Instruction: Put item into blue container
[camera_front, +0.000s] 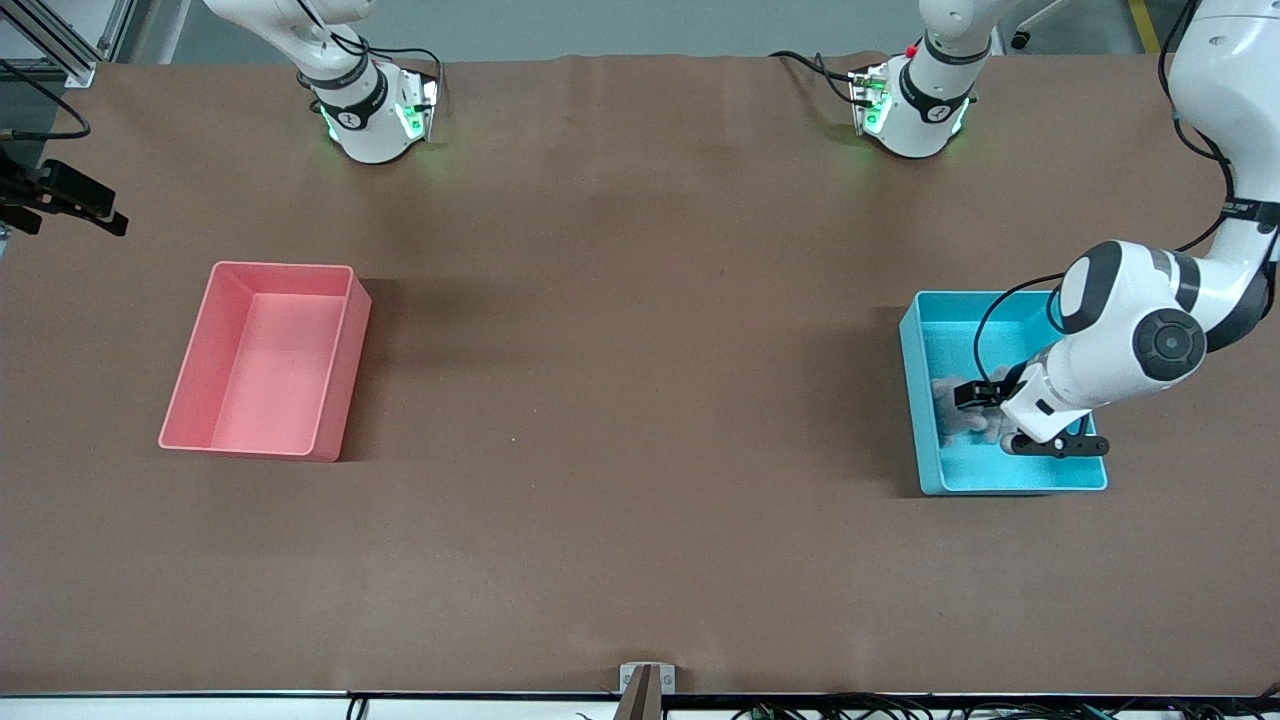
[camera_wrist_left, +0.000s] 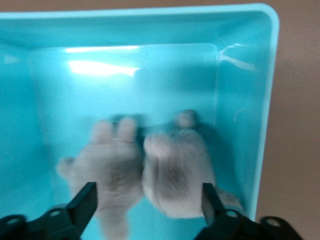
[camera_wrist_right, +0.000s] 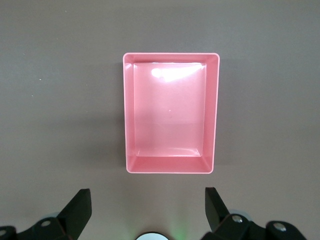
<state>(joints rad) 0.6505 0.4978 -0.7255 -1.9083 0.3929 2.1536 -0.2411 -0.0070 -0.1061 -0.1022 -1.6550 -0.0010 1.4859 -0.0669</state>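
This looks like a robotics lab or test room, not a home. A wide desk (camera_front: 620, 300) is covered edge to edge with one plain brown sheet, and two white robot arm bases (camera_front: 375, 110) are bolted to it, each ringed with green status lights and trailing black cables. Near the desk's corner at the right arm's end stands a bare aluminium frame (camera_front: 60, 40), with a grey painted floor showing past the desk's edge. Two plain plastic bins, one pink (camera_front: 265, 358) and one blue (camera_front: 1000, 400), sit on the desk like test props.
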